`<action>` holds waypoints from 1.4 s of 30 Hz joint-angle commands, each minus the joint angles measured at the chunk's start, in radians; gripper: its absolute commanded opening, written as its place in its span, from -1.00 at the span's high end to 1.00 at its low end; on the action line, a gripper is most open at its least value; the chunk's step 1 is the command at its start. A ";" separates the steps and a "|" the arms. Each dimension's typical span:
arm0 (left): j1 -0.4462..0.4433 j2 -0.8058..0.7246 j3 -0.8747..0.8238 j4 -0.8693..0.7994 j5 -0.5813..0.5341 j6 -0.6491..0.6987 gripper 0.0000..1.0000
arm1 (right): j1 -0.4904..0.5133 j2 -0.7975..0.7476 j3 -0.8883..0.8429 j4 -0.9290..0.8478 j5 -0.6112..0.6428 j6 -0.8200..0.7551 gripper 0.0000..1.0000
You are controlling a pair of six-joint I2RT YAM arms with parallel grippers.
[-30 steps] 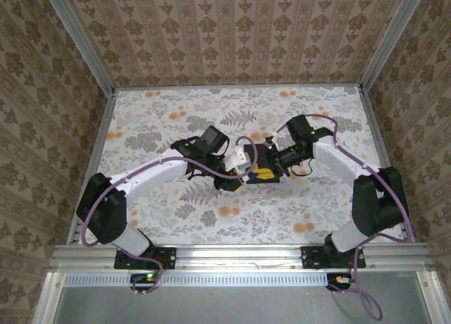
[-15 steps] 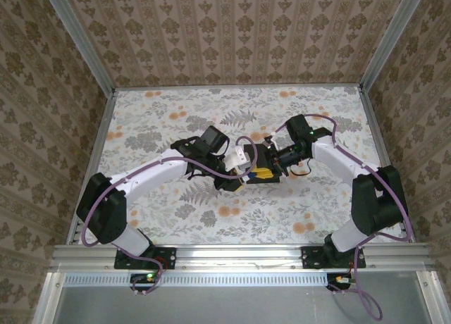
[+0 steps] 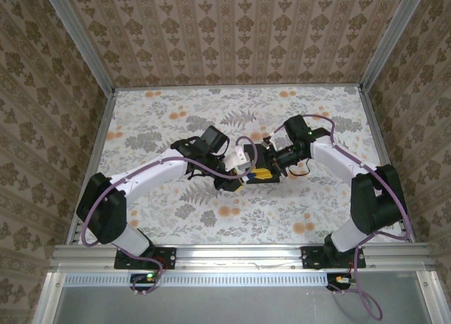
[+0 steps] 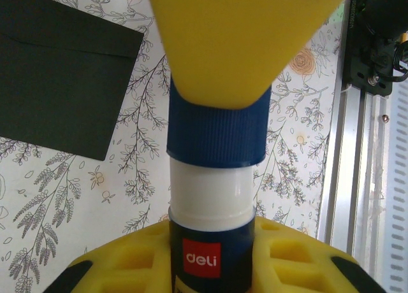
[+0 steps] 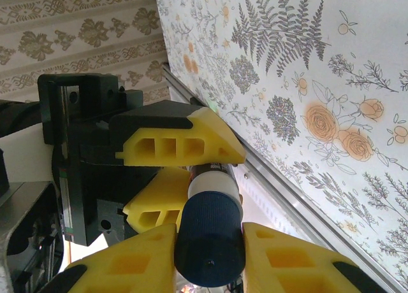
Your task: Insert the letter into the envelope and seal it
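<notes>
Recapping after sealing: left tool [image 4: 213, 264] clamps glue stick [image 4: 212, 200], right tool [image 5: 210, 251] clamps its cap [image 4: 217, 137]; next, push them together.

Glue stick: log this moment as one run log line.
left pincer: shut on glue stick body | right pincer: shut on cap | envelope: flat on table, sealed

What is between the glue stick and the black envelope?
In the left wrist view, bare floral tablecloth separates the glue stick from the envelope.
</notes>
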 commanded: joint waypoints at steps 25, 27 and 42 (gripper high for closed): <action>-0.008 -0.021 0.028 0.034 0.037 -0.012 1.00 | 0.074 0.050 -0.014 0.074 -0.026 0.059 0.43; -0.008 -0.018 0.028 0.040 0.035 -0.013 1.00 | 0.084 0.051 -0.018 0.088 -0.026 0.071 0.43; -0.009 -0.070 -0.040 0.253 -0.065 -0.094 1.00 | 0.124 0.049 -0.038 0.206 -0.029 0.158 0.46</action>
